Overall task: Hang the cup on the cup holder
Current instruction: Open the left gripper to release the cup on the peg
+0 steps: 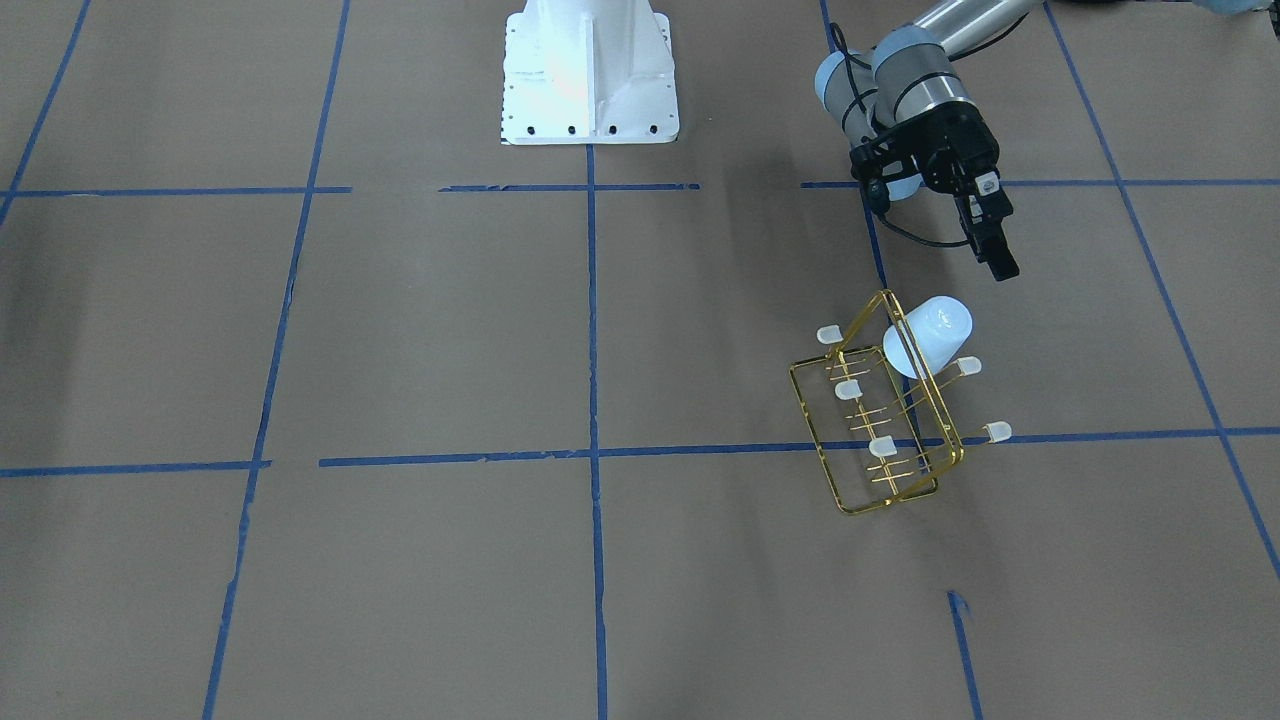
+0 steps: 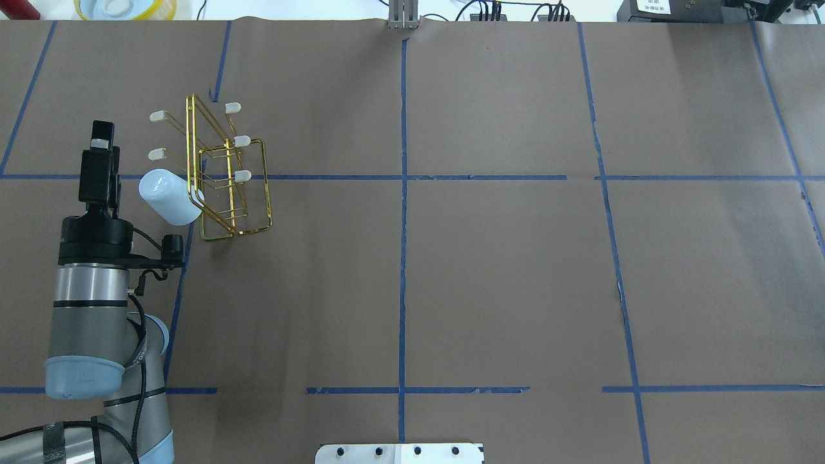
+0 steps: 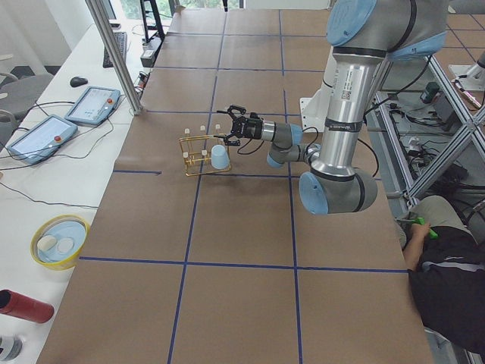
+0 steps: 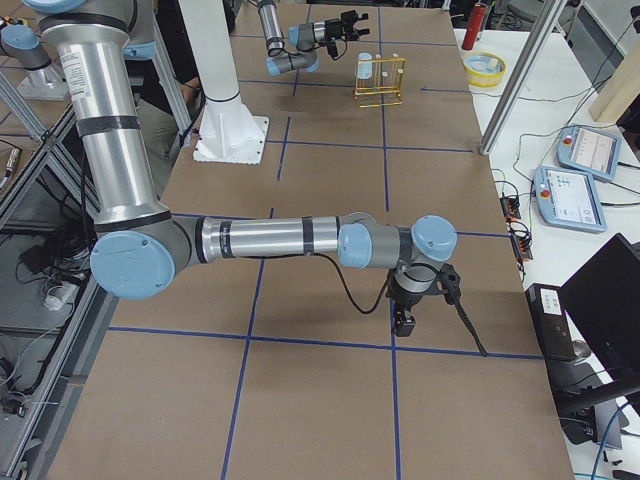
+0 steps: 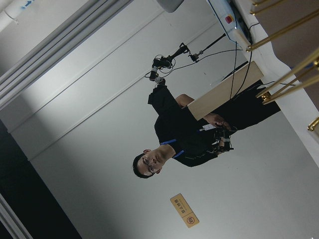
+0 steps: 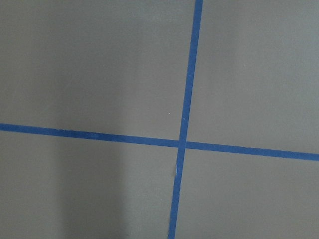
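Across the table, in the front-facing view, we see the cup [image 1: 930, 335] sitting tilted on the cup holder [image 1: 883, 446]. Its mouth is slipped over a prong at the end of the rack nearest the robot, and its closed bottom points up and outward. The left gripper [image 1: 995, 255] hangs just beside the cup without touching it and holds nothing. Only one black finger reads clearly here. Five whitish caps stand bare on thin gold wire prongs.

From overhead we look at that gripper edge-on, so its fingers stack and the gap is hidden. The cup lies between the gripper and the rack's frame. The rectangular wire base straddles a line of blue tape [image 2: 483, 177] on the brown paper of the table [image 2: 503, 277].

The left side view gives what those two do not: the fingers are spread apart and empty, with the smooth, tapered, pale tumbler beside them.

In the right side view the right gripper [image 4: 405, 322] points down high above the table, well apart from the rack. We cannot tell whether its fingers are parted or together.

The left wrist camera catches only gold prongs at its edge and an operator [image 5: 174, 139] in black. The right wrist camera shows matte brown paper and crossing tape.
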Motion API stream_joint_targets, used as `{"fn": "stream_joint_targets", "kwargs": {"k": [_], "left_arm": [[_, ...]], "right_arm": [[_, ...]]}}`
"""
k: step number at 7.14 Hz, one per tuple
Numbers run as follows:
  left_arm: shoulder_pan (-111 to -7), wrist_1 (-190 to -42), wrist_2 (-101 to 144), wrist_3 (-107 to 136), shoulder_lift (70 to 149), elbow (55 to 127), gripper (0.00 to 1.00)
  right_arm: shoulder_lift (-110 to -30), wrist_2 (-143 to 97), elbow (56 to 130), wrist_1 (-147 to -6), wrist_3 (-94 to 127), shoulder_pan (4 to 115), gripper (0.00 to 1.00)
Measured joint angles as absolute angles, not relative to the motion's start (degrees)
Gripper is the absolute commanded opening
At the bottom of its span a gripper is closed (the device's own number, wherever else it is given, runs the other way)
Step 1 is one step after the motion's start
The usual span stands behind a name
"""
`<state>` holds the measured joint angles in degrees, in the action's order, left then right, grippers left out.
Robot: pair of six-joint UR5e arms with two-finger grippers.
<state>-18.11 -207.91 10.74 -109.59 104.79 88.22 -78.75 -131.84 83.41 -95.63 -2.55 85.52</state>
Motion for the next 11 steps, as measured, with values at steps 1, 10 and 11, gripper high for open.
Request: {"fn": "stream_joint_targets", "kwargs": {"k": [1,10,11], "left_arm": [[-18.1,-208.4,10.8,-105.4,104.8,88.2,1.00],[-16.2,-214.1,10.8,-45.3,104.7,88.5,1.00],[-15.7,-214.5,10.8,-41.1,104.7,89.2,1.00]], "right_arm": [[-78.7,-131.8,83.4,-95.6,-2.5,85.5,1.00],[-78.8,-131.8,83.4,-95.6,-2.5,85.5,1.00],[-78.8,-131.8,83.4,-95.6,-2.5,85.5,1.00]]}}
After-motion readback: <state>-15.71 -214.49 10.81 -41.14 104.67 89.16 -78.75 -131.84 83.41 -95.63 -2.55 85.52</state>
